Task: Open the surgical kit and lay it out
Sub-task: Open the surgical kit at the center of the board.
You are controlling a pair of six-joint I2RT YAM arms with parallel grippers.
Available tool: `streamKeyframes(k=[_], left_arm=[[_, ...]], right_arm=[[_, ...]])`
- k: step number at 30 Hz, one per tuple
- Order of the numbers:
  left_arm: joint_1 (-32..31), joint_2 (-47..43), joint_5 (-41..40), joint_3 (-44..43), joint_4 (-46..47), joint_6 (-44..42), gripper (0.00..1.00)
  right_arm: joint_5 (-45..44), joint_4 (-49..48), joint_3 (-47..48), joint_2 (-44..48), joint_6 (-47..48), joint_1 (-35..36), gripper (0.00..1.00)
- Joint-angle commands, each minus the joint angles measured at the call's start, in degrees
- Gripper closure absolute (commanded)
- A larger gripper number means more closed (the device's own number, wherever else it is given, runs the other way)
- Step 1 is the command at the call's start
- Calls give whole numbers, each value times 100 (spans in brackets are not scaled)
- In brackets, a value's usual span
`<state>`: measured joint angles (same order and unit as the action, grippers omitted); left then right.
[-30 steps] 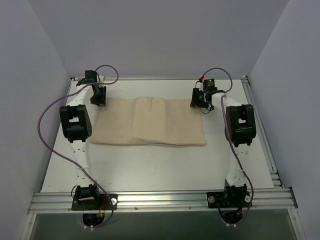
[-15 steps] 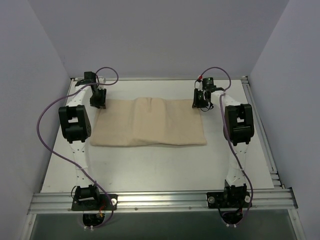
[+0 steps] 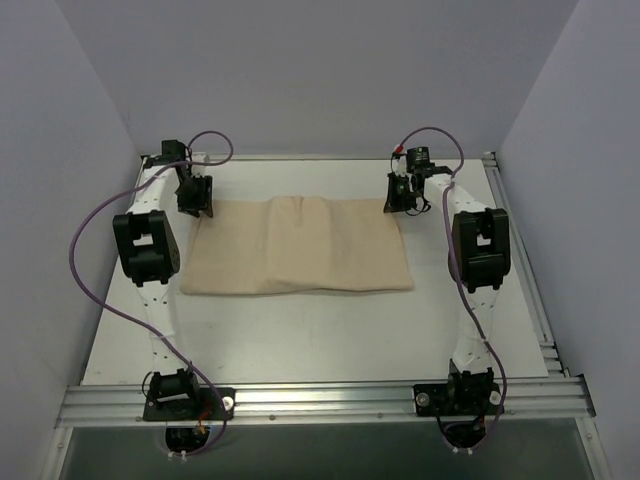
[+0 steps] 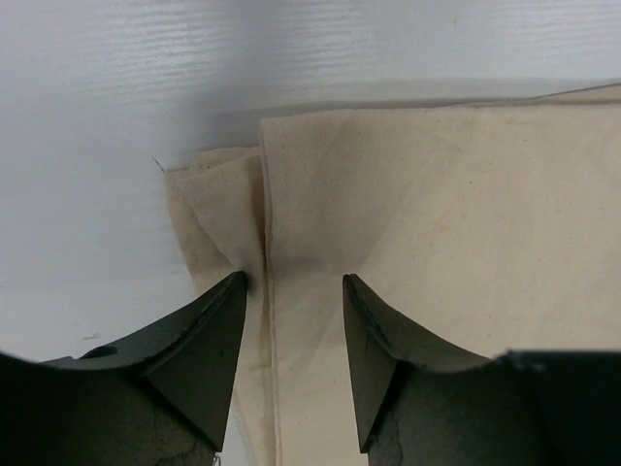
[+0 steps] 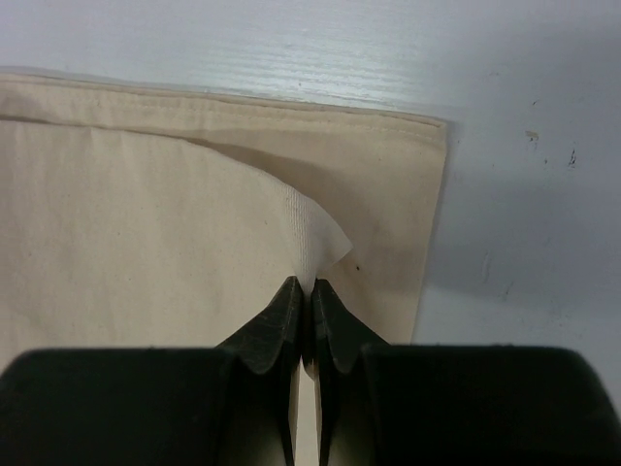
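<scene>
We see the left gripper (image 4: 293,291) agape astride the far-left corner of the wrap (image 3: 300,245), the right gripper (image 5: 302,291) pinched onto a flap at its far-right corner.

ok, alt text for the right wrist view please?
The black right tool, closed tight, pinches a raised corner of the top fold of a beige cloth wrap. The wrap lies on a white tabletop, which shows above it and to its right.

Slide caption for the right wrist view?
Right gripper shut on a raised flap corner of the beige cloth wrap, near its edge.
</scene>
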<state>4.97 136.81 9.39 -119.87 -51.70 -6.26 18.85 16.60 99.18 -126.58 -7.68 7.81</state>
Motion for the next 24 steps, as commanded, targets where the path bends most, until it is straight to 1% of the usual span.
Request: streamKeyframes(k=[1,4,5,7,12,24], left_arm=[[100,-507,301,-536,-24,72,46],[144,-331,-24,-905,-182,99,44],[144,-200,-286,-976,-234,99,44],[144,2,-411,-1082,-349,108,45],[127,267,-34,-1231,-358,221,45],[127,873,19,-1653,-411,283,47]], right_arm=[[294,98,-56,644,258,-43,100],[321,107,-4,583,241,-87,100],[330,80,-4,565,206,-96,100],[408,28,32,512,136,-105,100],[435,-34,84,468,56,-113,100],[391,54,93,415,-14,-113,100]])
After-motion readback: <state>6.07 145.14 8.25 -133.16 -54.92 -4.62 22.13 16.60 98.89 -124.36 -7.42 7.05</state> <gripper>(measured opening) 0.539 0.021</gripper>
